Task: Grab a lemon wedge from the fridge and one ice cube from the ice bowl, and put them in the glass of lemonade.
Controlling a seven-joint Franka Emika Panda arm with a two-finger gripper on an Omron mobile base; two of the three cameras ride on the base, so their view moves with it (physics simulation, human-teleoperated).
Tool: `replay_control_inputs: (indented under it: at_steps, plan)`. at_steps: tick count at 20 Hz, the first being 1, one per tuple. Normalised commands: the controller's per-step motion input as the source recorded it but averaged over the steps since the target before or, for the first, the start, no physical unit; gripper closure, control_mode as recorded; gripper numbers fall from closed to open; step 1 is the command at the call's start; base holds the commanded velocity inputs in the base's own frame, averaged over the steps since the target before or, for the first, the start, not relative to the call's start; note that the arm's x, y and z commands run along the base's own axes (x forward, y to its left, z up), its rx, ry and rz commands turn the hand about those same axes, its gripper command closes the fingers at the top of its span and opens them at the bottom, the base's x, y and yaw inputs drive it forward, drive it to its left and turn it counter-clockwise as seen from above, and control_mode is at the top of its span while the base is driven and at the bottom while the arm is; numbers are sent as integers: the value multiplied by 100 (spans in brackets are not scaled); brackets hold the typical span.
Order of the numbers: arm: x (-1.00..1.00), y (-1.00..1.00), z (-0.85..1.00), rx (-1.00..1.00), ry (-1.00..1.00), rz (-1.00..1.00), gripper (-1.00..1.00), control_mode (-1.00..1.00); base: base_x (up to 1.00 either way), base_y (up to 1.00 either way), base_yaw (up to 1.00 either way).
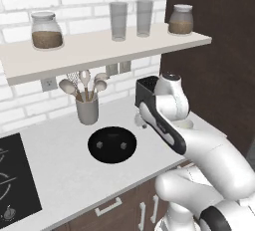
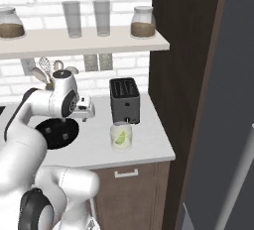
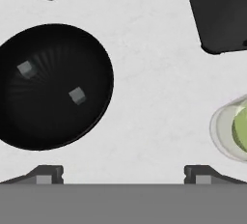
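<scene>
The black ice bowl (image 3: 48, 121) lies on the white counter with two small grey ice cubes, one (image 3: 77, 95) near its middle and one (image 3: 26, 68) farther off. My gripper (image 3: 123, 172) hangs open and empty above the bare counter between the bowl and the glass of lemonade (image 3: 217, 129). A yellow-green lemon wedge (image 3: 240, 130) sits inside the glass. In the right base view the gripper (image 2: 87, 110) hovers just right of the bowl (image 2: 54, 134), with the glass (image 2: 128, 142) and its wedge (image 2: 119, 137) in front of the toaster. The grey fridge (image 2: 218, 125) stands at far right.
A black toaster (image 2: 124, 100) stands behind the glass against the dark cabinet wall. A grey utensil cup (image 1: 87, 110) sits behind the bowl (image 1: 112, 155). A black cooktop (image 1: 12, 180) lies at left. A shelf (image 1: 99, 51) overhead carries jars and two tall glasses.
</scene>
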Motion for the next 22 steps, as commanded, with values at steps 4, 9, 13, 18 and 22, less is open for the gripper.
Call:
replay_control_inputs:
  at_steps: [4,9,13,18,22]
  plan:
    - [0,88,0,-1,12,17,-100,-100,0,0,0]
    - [0,35,-10,-2,5,2,-100,-100,0,0,0]
    - [0,10,-52,0,7,0,-100,-100,0,0,0]
    - [0,34,-47,0,4,0,-100,-100,0,0,0]
    - [0,49,-4,-4,0,0,-100,-100,0,0,0]
